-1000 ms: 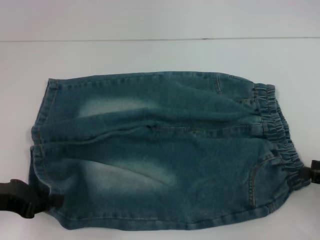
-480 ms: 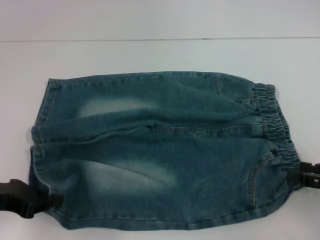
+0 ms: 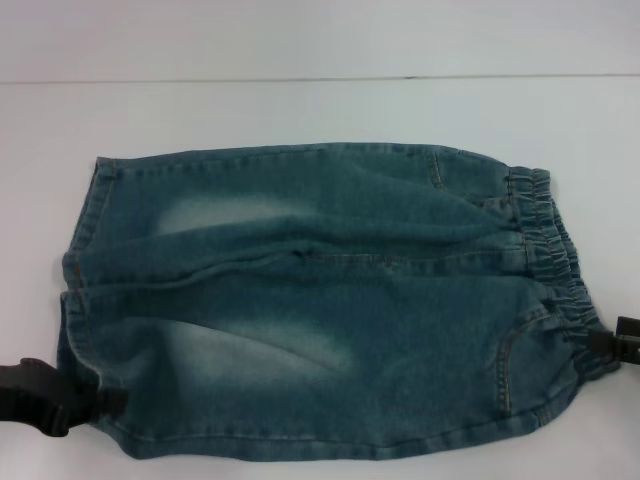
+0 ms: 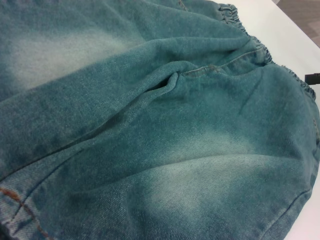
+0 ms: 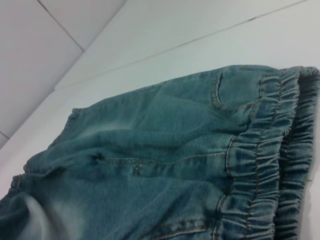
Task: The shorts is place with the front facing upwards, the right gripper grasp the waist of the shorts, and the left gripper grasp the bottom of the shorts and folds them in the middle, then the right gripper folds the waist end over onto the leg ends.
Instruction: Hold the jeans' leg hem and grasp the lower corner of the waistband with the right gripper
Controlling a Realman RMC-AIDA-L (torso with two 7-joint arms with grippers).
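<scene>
1 pair of blue-green denim shorts (image 3: pixel 320 300) lies spread on 1 white table (image 3: pixel 300 110). The shorts have 1 gathered elastic waist (image 3: pixel 555 260) and 2 leg ends (image 3: pixel 85 290), one beside the other at the opposite edge. 2 pale faded patches show on the denim, 1 on each leg. 2 curved pocket seams (image 3: pixel 515 345) with tan stitching sit near the waist. 2 black grippers are partly in view: 1 left gripper (image 3: pixel 60 398) at the leg hems and 1 right gripper (image 3: pixel 615 345) at the waist.
</scene>
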